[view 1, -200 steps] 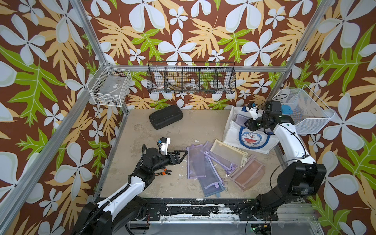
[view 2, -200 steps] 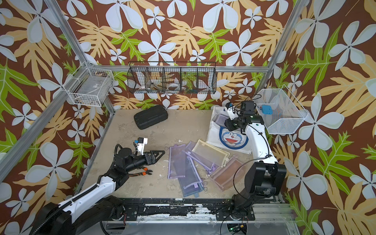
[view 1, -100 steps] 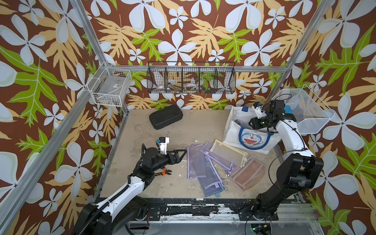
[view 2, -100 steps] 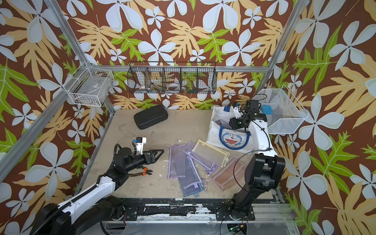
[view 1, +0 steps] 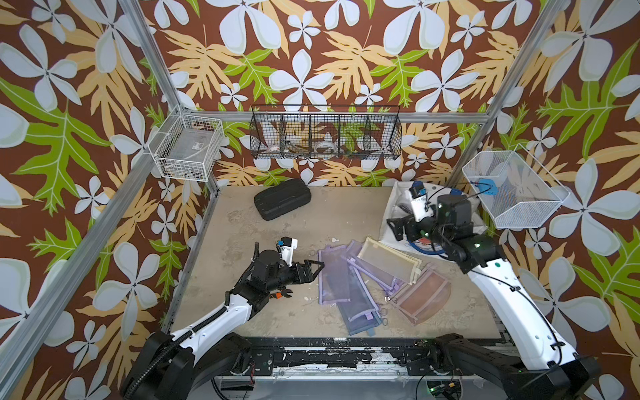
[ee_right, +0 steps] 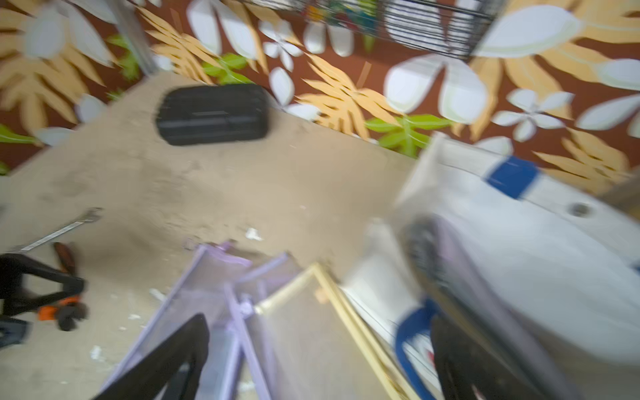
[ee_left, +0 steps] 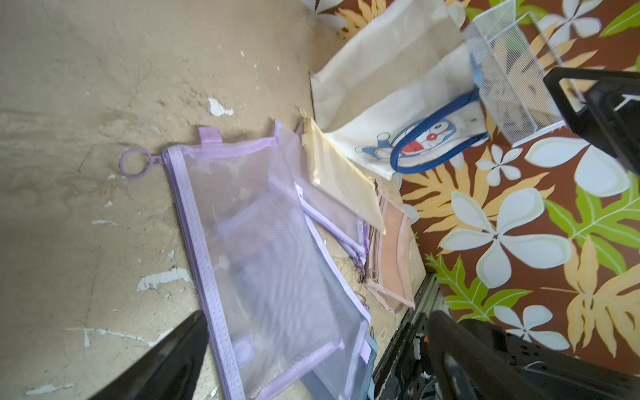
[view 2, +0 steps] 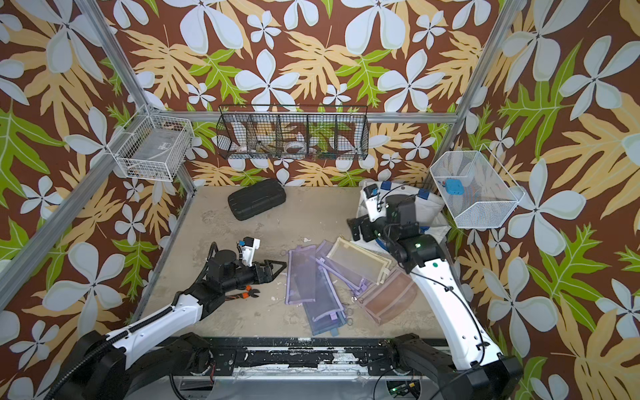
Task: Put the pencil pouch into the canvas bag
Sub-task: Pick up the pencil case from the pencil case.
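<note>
The white canvas bag [view 1: 397, 194] [view 2: 433, 205] with blue handles and a cartoon cat face [ee_left: 419, 145] lies at the back right, partly covered by my right arm. Something purplish shows in its mouth [ee_right: 450, 277], blurred. Several mesh pencil pouches lie piled in the middle: a purple one [view 1: 334, 273] [ee_left: 263, 242], a yellow one [view 1: 388, 259] and an orange one [view 1: 424, 298]. My right gripper [view 1: 394, 227] [ee_right: 311, 363] hangs open and empty over the yellow pouch, beside the bag. My left gripper [view 1: 316, 268] [ee_left: 311, 360] is open at the purple pouch's edge.
A black hard case [view 1: 282, 200] lies at the back of the table. Orange-handled pliers [view 1: 282, 294] rest under my left arm. Wire baskets hang on the walls: white at the left [view 1: 188, 147], black at the back [view 1: 325, 133], white at the right [view 1: 512, 190].
My right gripper has opened and drawn back from the bag's mouth, leftward and toward the front, over the pouch pile. The left arm has dipped slightly.
</note>
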### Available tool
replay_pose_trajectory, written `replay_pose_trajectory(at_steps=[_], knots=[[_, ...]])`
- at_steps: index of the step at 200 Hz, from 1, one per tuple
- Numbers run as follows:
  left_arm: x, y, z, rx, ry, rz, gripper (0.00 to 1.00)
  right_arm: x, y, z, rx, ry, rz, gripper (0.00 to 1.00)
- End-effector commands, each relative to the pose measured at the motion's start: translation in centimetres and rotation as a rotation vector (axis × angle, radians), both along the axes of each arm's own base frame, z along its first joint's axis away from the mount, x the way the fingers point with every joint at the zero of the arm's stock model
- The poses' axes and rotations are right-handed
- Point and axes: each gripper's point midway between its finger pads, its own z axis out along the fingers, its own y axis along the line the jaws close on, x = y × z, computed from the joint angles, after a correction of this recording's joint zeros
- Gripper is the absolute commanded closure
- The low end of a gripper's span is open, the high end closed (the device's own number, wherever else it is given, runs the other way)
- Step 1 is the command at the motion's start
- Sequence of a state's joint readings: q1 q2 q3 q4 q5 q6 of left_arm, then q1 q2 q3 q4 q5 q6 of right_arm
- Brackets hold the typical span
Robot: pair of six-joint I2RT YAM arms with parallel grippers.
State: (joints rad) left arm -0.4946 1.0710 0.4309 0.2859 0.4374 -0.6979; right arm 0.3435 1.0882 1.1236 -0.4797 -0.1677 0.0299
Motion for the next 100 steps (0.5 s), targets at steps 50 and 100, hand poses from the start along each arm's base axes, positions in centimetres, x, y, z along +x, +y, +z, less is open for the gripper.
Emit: replay_pose_trajectory(at_steps=[50, 100], knots=[[-0.7, 0.5, -3.5, 0.122, 0.058, 0.004, 0.09, -6.6, 10.6, -13.9, 0.297, 0.334, 0.114, 0.00], [-0.4, 0.2, -6.5, 0.154, 0.114, 0.015, 0.22, -5.6, 12.9, -17.9, 0.250, 0.423, 0.168, 0.12]])
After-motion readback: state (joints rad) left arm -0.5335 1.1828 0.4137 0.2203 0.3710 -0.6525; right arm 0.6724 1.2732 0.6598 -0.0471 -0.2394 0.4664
